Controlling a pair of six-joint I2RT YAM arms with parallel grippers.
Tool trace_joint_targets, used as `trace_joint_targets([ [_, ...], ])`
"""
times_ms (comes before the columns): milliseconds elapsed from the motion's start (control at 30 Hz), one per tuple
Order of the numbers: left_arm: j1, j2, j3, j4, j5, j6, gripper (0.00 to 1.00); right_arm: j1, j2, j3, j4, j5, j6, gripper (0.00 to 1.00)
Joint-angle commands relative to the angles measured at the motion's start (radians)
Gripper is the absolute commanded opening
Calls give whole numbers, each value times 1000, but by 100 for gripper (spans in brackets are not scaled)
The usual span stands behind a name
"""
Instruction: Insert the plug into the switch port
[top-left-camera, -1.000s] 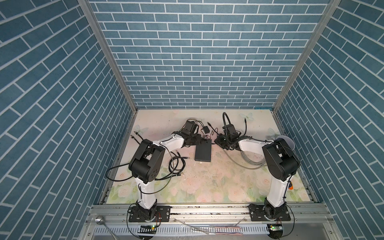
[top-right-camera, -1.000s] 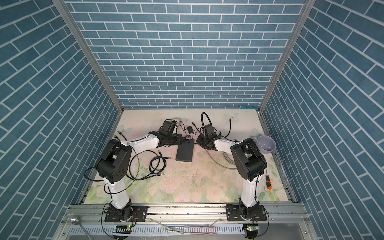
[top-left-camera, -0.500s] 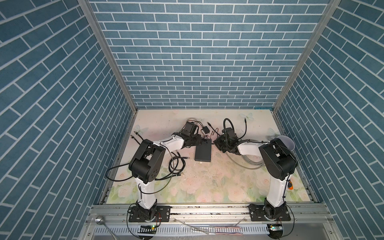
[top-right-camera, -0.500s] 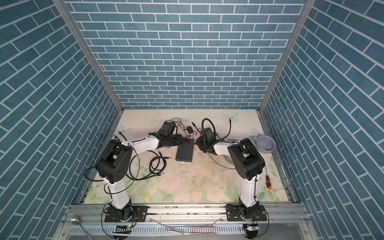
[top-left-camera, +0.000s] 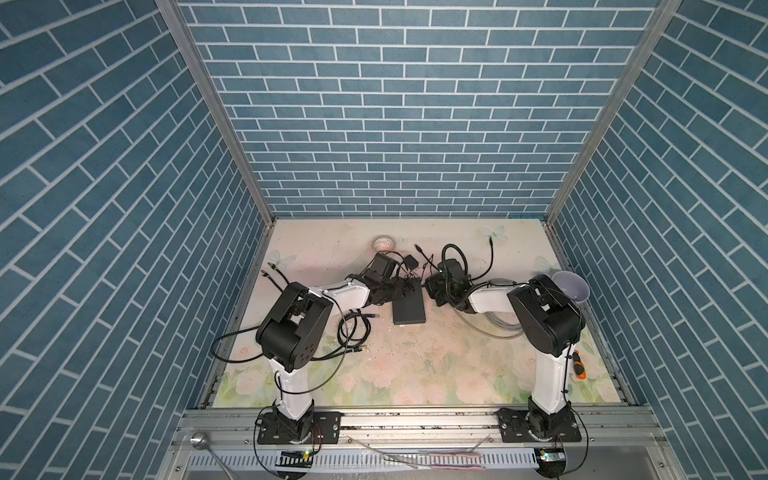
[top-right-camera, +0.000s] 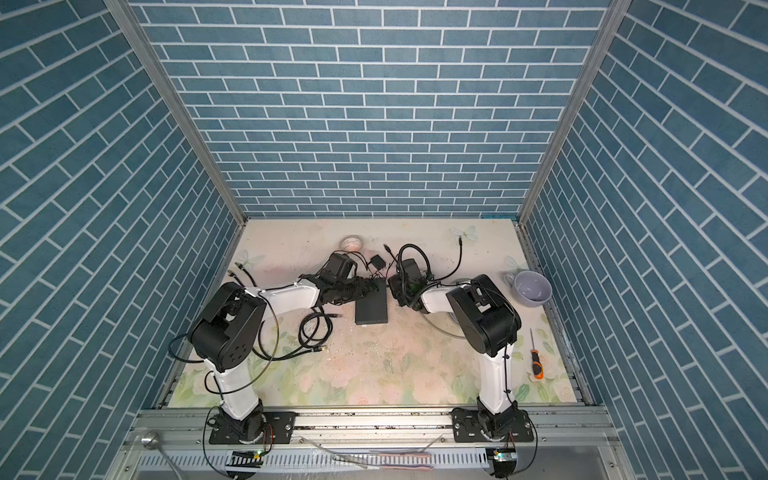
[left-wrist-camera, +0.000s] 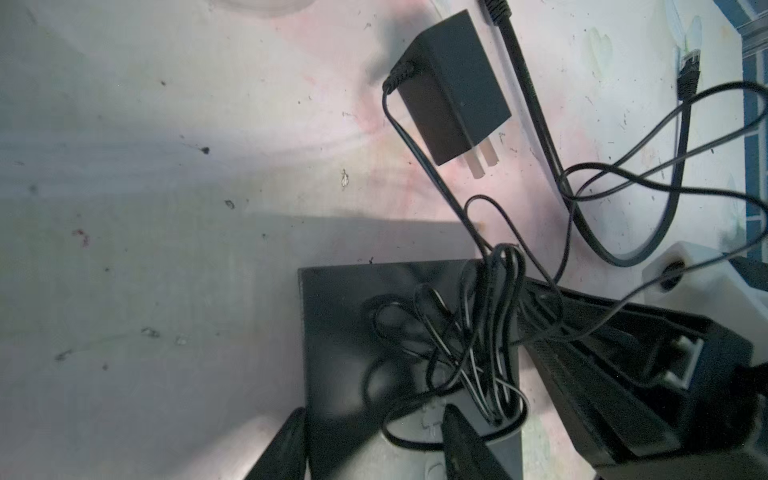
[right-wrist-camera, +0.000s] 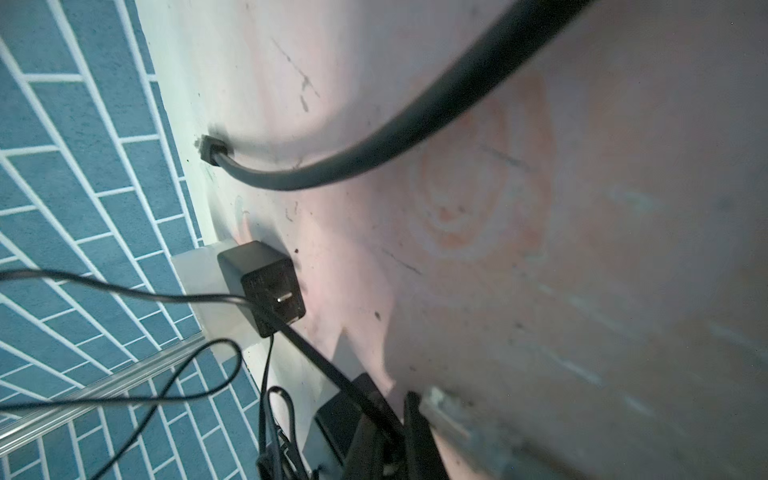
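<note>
The switch (top-left-camera: 409, 307) (top-right-camera: 371, 309) is a flat black box lying mid-table. My left gripper (top-left-camera: 395, 289) (left-wrist-camera: 374, 409) is open over its far left corner. One finger (left-wrist-camera: 286, 444) stands beside the switch's (left-wrist-camera: 345, 324) edge and the other over its top. A tangle of thin black cord (left-wrist-camera: 478, 332) lies on the switch. My right gripper (top-left-camera: 432, 286) (right-wrist-camera: 390, 411) is at the switch's far right corner, shut on a flat black cable (right-wrist-camera: 332, 370). A pale plug (left-wrist-camera: 683, 361) shows beside that gripper's fingers. The switch's ports are hidden.
A black power adapter (top-left-camera: 411, 262) (left-wrist-camera: 449, 87) lies behind the switch. A coiled black cable (top-left-camera: 353, 332) lies to its left and grey cable (top-left-camera: 494, 324) under the right arm. A lilac cup (top-right-camera: 532, 289) and an orange screwdriver (top-right-camera: 536, 365) are at the right.
My right gripper has moved left, up to the switch's far right corner, and its jaws have closed. The left arm and the switch have moved slightly.
</note>
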Motion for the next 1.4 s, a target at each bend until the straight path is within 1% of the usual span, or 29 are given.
trace_joint_targets([
  [0,-11,-11,-25,72,51,-63,52,21,54,32,-74,5,45,8],
  [133,-11,3,-30,116,79,-98,52,37,65,69,-90,3,43,7],
  [367,-11,43,12,121,93,-55,49,59,103,71,-39,-15,53,4],
  [467,-10,64,17,157,108,-54,48,69,117,71,-13,-15,55,4],
  [533,-9,77,26,166,118,-48,48,76,118,70,-4,-48,57,3],
  [900,-5,107,42,213,152,-43,47,126,133,77,42,-106,68,2],
  [1367,7,152,80,235,208,-25,46,186,136,71,90,-175,29,2],
])
